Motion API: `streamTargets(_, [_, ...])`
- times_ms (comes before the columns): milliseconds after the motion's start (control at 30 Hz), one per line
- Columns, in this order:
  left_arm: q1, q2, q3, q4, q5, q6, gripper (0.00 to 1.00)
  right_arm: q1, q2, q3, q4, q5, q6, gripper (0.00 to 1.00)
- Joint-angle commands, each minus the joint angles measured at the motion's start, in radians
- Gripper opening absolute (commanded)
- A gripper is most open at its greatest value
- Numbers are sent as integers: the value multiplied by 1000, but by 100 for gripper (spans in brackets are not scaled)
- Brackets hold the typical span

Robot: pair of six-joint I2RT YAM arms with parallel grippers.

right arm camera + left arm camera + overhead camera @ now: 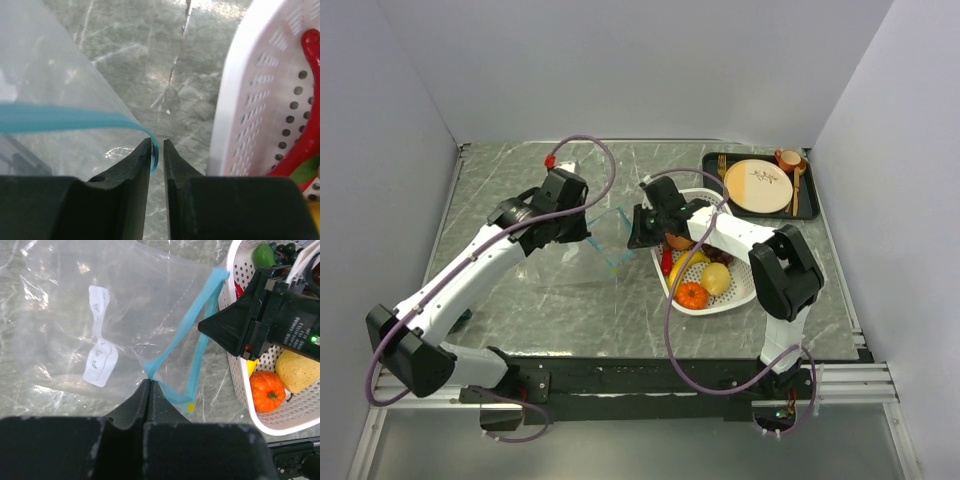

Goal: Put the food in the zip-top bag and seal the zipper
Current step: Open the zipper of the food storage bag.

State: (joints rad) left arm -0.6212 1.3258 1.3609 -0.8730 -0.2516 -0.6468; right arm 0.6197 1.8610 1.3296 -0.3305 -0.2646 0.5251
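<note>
Holding the bag's mouth beside the basket

Gripping one lip of the light teal-blue zipper strip [185, 325], the left gripper [150, 382] has its black jaws pressed fully together on the plastic. The clear plastic zip-top bag [125, 315] hangs over the grey marble table [570, 310], its white label facing up. Its mouth is turned toward the white perforated basket [230, 270] just beside it. The two lips of the strip stand apart (the mouth gapes in a long loop).

The right gripper [156, 142] meets the far lip from the basket side. Its jaws stand a narrow slit apart, not clamped, with the strip's curled edge inside the slit against one finger.

The food sits in the basket: orange toy pumpkin [267, 390], yellow lemon [297, 371], red chili [312, 50], green piece [263, 255] and dark purple grapes [285, 247].
</note>
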Motion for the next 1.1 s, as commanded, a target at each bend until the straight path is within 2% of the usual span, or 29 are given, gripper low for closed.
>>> streamTargets(0, [3, 49, -29, 75, 41, 4, 1, 6, -88, 8, 44, -13, -25, 34])
streamTargets(33, [3, 53, -32, 94, 43, 3, 1, 5, -112, 8, 36, 2, -25, 44])
streamTargets(67, [3, 58, -31, 97, 40, 4, 1, 5, -123, 8, 27, 42, -25, 45])
streamTargets(100, [3, 68, -28, 98, 40, 6, 1, 5, -134, 11, 4, 65, -27, 56])
streamTargets(133, [5, 73, -25, 100, 40, 10, 1, 3, -154, 13, -10, 88, -28, 60])
streamTargets(233, [3, 88, -20, 109, 46, 22, 1, 2, -206, 0, -48, 175, -36, 61])
streamTargets(267, [3, 90, -20, 115, 48, 25, 1, -3, -221, -7, -53, 197, -34, 66])
streamTargets(367, [3, 104, -17, 124, 63, 33, 1, -26, -298, -55, -85, 304, -21, 70])
streamTargets(433, [3, 111, -16, 127, 71, 39, 1, -52, -348, -99, -111, 395, -7, 77])
streamTargets(600, [3, 119, -28, 153, 98, 58, 1, -214, -387, -200, -153, 418, -23, 80])
streamTargets(700, [3, 118, -32, 175, 113, 62, 1, -258, -387, -219, -168, 432, -82, 81])
streamTargets(1067, [26, 101, -78, 226, 155, 52, 1, -293, -270, -184, -200, 547, -174, 82])
